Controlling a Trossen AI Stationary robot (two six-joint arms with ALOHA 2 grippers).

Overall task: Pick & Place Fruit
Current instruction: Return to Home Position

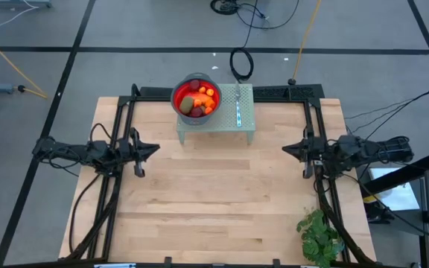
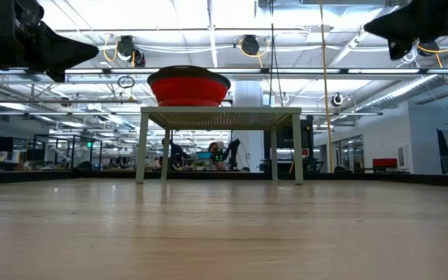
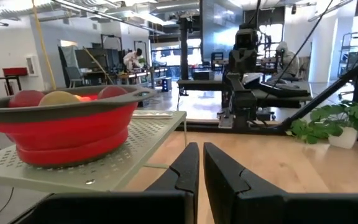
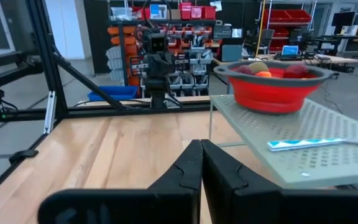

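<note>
The fruit (image 1: 197,100), small orange, dark red and olive-brown pieces, lies heaped in a red bowl with a grey rim (image 1: 179,95). The bowl stands on a pale green perforated stand (image 1: 222,123) at the table's far middle. In the wrist views the fruit tops (image 3: 58,98) (image 4: 272,70) show above the rim. My left gripper (image 1: 155,148) (image 3: 201,149) hovers shut at the table's left, pointing level toward the right. My right gripper (image 1: 285,150) (image 4: 199,146) hovers shut at the table's right, pointing level toward the left. Both are clear of the stand and hold nothing.
A thin blue-and-white-handled fork (image 1: 238,104) (image 4: 316,144) lies on the stand beside the bowl. A green leafy plant (image 1: 320,237) stands at the table's near right corner. Dark frame rails (image 1: 222,92) border the table's left, right and far sides. Bare wood (image 1: 214,201) spans the middle.
</note>
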